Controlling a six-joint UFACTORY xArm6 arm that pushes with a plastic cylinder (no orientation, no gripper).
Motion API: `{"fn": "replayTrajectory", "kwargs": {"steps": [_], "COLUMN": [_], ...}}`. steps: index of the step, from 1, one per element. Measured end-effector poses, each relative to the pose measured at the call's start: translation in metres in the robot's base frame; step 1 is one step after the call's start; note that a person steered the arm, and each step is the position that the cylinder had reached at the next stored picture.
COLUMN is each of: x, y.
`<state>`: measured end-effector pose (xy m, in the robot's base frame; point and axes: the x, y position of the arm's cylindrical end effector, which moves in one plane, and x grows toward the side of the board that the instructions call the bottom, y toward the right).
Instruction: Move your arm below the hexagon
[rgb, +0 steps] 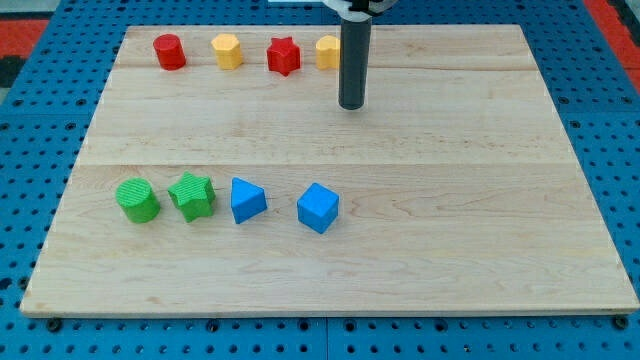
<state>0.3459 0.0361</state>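
Observation:
A yellow hexagon (228, 51) sits near the view's top, between a red cylinder (169, 51) on its left and a red star (284, 56) on its right. My tip (351, 105) rests on the board to the right of and lower than the red star, well to the right of the hexagon. A second yellow block (327, 51) is partly hidden behind the rod; its shape cannot be made out.
A row lower on the wooden board (480, 220) holds a green cylinder (137, 200), a green star (192, 195), a blue triangular block (246, 199) and a blue cube (318, 207). Blue pegboard surrounds the board.

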Motion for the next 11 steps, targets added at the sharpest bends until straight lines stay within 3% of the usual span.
{"fn": "replayTrajectory", "kwargs": {"steps": [2, 3, 4, 5, 6, 7, 8, 9, 11], "x": [0.0, 0.013, 0.068, 0.032, 0.027, 0.005, -0.005, 0.014, 0.077], "y": [0.002, 0.048, 0.057, 0.032, -0.074, -0.138, -0.148, -0.17, -0.104]}}
